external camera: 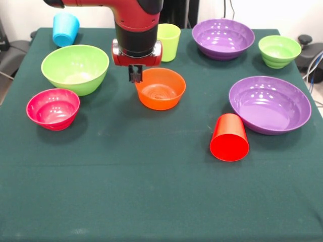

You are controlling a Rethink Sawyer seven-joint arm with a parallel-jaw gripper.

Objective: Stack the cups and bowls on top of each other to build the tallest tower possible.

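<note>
Front view: the claw [135, 76] hangs from the arm with its tips drawn narrow and nothing between them, at the far left rim of the orange bowl [160, 89]. That bowl stands upright on the bench [151, 191], its hollow lying just right of and nearer the camera than the tips. The large green bowl [75, 68] sits to the left, well apart. Nothing is stacked yet.
</note>
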